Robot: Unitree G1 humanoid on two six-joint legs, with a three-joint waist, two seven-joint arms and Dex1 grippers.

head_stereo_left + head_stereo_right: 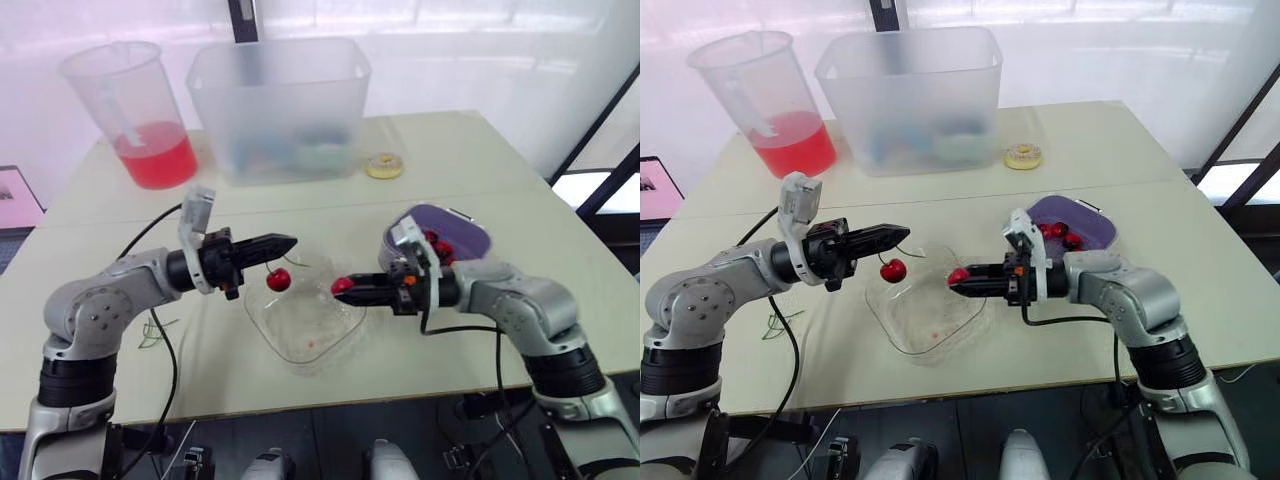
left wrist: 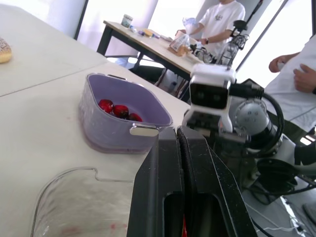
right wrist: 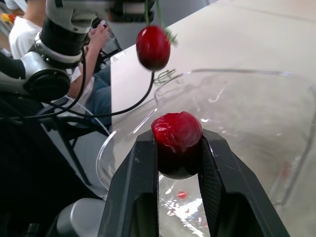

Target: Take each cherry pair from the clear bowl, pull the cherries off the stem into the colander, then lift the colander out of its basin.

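Right wrist view, frame centre: the right gripper (image 3: 177, 148) is clamped on a cherry (image 3: 177, 129) above the bowl (image 3: 256, 113). The left gripper (image 1: 288, 242), jaws together on a stem (image 3: 146, 14), holds a second cherry (image 3: 153, 47) hanging at upper centre.

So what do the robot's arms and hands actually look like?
Rounded silver-grey shells with black joint bands. The left gripper and right gripper each have two long, tapered black fingers, with a white camera block at the wrist. A black cable loops loose beside each arm.
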